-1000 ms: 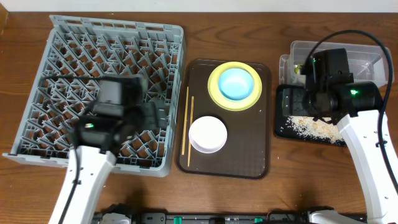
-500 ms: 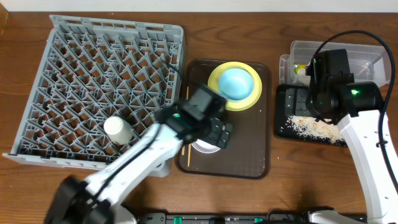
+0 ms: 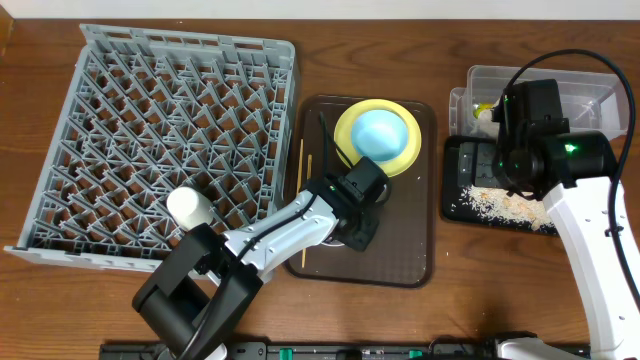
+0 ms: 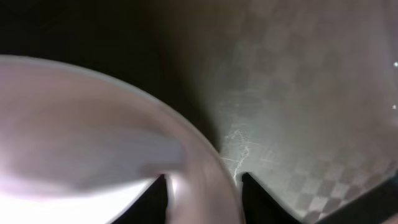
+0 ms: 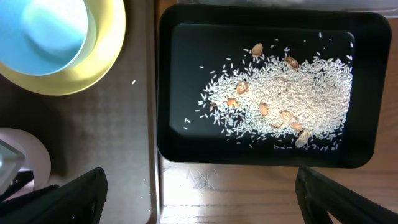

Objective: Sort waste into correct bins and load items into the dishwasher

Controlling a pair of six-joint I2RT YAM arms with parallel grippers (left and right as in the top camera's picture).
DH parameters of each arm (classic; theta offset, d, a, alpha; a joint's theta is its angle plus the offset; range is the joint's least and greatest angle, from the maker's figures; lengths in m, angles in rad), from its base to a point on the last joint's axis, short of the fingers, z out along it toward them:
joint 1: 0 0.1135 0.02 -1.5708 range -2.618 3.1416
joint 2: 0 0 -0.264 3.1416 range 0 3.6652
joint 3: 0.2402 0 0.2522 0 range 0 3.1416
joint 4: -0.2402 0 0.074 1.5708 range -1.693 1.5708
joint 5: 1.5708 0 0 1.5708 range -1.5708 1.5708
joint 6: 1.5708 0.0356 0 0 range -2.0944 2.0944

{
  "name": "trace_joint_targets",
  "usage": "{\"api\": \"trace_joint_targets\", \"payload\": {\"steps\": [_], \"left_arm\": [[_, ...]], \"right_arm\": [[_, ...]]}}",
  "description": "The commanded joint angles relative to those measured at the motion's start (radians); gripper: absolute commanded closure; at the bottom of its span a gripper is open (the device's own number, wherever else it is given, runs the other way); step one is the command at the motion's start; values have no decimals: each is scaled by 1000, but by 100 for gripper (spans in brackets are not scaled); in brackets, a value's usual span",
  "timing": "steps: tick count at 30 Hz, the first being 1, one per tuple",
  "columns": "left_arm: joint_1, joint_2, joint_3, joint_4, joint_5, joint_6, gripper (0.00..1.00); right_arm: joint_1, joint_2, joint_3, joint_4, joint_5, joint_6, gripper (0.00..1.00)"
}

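A brown wooden table (image 3: 460, 295) carries a dark brown serving tray (image 3: 415, 260), where the left gripper (image 4: 202, 183) is closed narrow on the rim of the small white bowl (image 4: 93, 124). From it the light blue bowl (image 3: 381, 133) on the yellow plate (image 3: 347, 150) sits at 12 o'clock, and the chopsticks (image 3: 301, 160) at 10 with the grey dish rack (image 3: 170, 120) beyond. The right gripper (image 5: 200, 174) hangs spread wide over the black tray (image 5: 180, 143) of rice crumbs (image 5: 292, 93), the clear tub (image 3: 590, 90) at that tray's 1 o'clock.

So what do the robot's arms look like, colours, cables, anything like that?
The left arm and right arm both have white links, black joint housings and black wrists. A black cable loops over the right one, which shows a small green light.
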Motion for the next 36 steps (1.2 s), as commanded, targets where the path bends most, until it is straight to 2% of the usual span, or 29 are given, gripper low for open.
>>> {"api": "trace_joint_targets", "payload": {"steps": [1, 2, 3, 11, 18, 22, 25, 31, 36], "left_arm": [[-1, -7, 16, 3, 6, 6, 86], [-1, -19, 18, 3, 22, 6, 93], [0, -27, 19, 3, 33, 6, 94], [12, -192, 47, 3, 46, 6, 94], [234, -440, 58, -6, 72, 7, 94], [402, -496, 58, -5, 215, 6, 94], [467, -494, 58, -16, 313, 6, 94], [420, -454, 50, -64, 309, 10, 94], [288, -398, 48, -85, 204, 10, 94]], "right_arm": [[-8, -2, 1, -1, 19, 11, 5], [-8, -2, 2, -1, 19, 11, 6], [-8, -2, 1, -2, 19, 11, 6], [-8, -2, 1, -7, 19, 11, 6], [-8, -2, 1, -8, 19, 11, 6], [-8, -2, 1, -8, 19, 11, 6], [-8, -2, 1, -8, 19, 11, 6], [-8, -2, 2, -8, 19, 11, 6], [-8, -2, 1, -11, 19, 10, 6]]}}
